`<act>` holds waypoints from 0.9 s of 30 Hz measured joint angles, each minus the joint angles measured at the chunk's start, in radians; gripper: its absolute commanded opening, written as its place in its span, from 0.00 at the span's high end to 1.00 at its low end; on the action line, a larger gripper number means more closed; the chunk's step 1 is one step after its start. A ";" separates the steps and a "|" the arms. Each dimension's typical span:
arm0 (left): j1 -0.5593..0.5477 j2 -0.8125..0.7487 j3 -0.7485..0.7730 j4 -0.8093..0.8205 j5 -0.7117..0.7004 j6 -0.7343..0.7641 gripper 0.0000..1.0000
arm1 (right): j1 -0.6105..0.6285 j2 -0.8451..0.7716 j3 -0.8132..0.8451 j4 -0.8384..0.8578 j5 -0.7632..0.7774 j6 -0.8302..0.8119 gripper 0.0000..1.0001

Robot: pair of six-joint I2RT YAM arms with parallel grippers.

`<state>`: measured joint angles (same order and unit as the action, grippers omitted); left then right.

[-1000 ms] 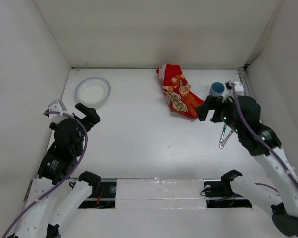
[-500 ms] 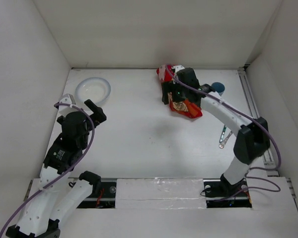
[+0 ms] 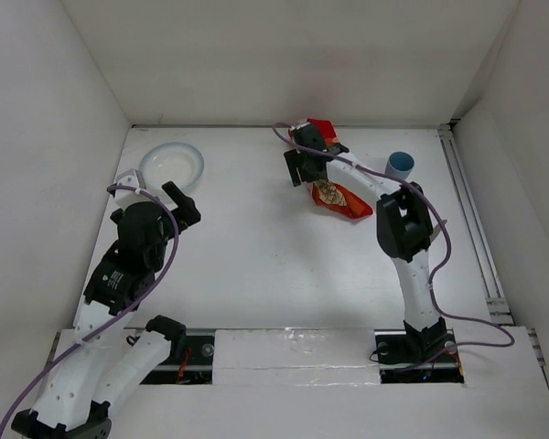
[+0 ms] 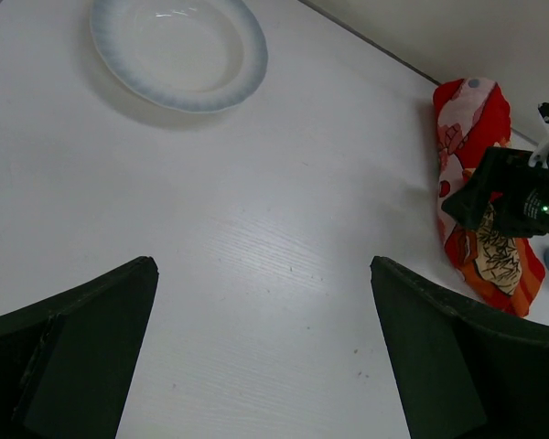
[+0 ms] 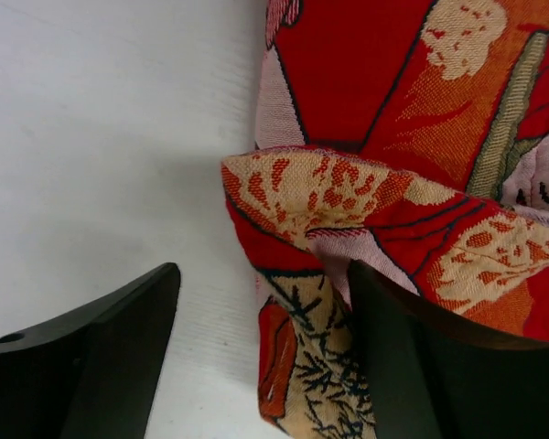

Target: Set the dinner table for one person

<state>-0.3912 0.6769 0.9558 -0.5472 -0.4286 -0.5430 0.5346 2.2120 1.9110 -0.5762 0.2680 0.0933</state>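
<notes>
The setting looks barely begun, by my reading: on the counter (image 3: 256,265) the pale blue-rimmed bowl (image 3: 171,167) sits in the far left corner, the blue cup (image 3: 400,165) far right, and the red printed cloth (image 3: 343,197) lies crumpled at the far middle, not spread as a mat. The right gripper (image 3: 302,157) is low at the cloth's left edge, jaws apart, a fold between them, nothing clamped. The left gripper (image 4: 263,267) hovers over bare counter near the bowl, jaws wide and empty. Everything is left to arrange. The counter is matte white, faintly specked, enclosed by plain white walls (image 3: 284,64) on three sides.
</notes>
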 measured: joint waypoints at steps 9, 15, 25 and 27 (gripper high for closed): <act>0.000 0.040 0.000 0.009 0.032 0.014 0.00 | 0.026 0.039 0.050 -0.021 0.101 -0.018 0.83; 0.000 0.050 0.000 0.013 0.045 0.023 0.00 | 0.102 0.002 0.018 0.005 0.120 -0.041 0.86; 0.000 0.057 0.000 0.019 0.055 0.028 0.00 | 0.306 -0.205 -0.261 0.126 -0.153 -0.175 0.00; 0.000 0.058 0.000 0.020 0.055 0.029 0.00 | 0.331 -0.261 -0.369 0.167 -0.192 -0.179 0.00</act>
<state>-0.3912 0.7345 0.9554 -0.5270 -0.3737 -0.5137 0.8658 1.9511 1.5417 -0.4091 0.0765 -0.0860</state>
